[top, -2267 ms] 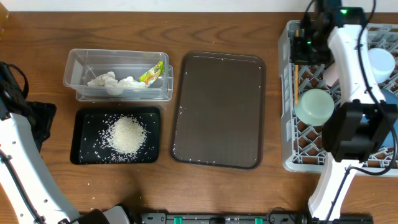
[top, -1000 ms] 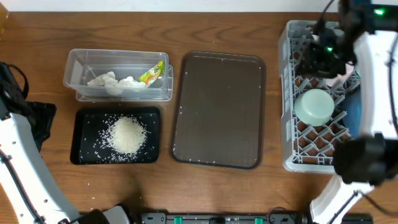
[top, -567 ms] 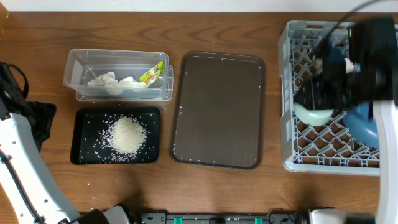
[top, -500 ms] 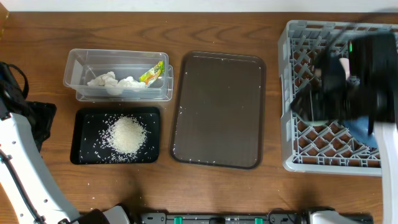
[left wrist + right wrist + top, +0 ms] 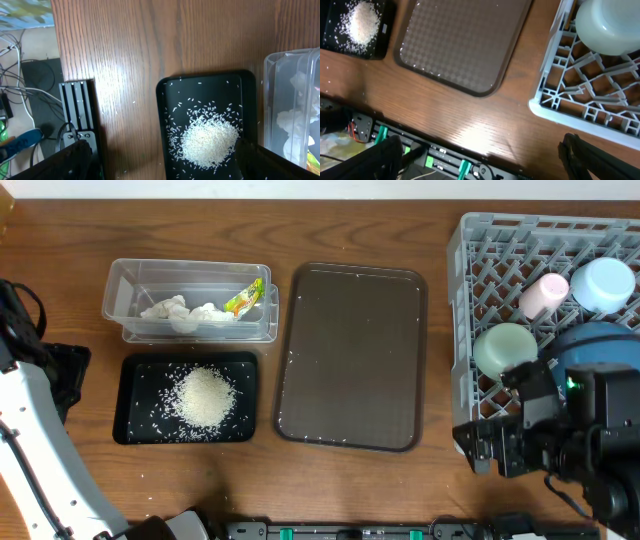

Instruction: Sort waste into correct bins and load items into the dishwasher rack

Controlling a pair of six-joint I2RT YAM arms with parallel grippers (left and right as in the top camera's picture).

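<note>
The grey dishwasher rack [image 5: 480, 300] at the right holds a pink cup [image 5: 543, 294], a light blue bowl [image 5: 604, 283], a mint green dish [image 5: 504, 348] and a dark blue bowl [image 5: 600, 340]. At the left, the clear tub [image 5: 190, 280] contains tissue wads [image 5: 170, 310] and a green-and-yellow wrapper [image 5: 245, 298]. Rice [image 5: 205, 396] lies heaped in the black tray [image 5: 135, 400]. My right gripper [image 5: 485, 165] hangs open and empty over the rack's front-left corner [image 5: 555, 107]. My left gripper [image 5: 165, 167] is open and empty left of the rice [image 5: 210, 142].
A dark brown serving tray [image 5: 350, 355] with a few stray grains lies between the bins and the rack. The right arm [image 5: 570, 440] covers the rack's front corner. The left arm [image 5: 30, 420] stands along the table's left edge. A rail with green clips [image 5: 425, 160] runs below the front edge.
The right arm has pulled back out of the rack to above its front-left corner and its jaws have opened. The pink cup now rests in the rack. The left arm has not moved.
</note>
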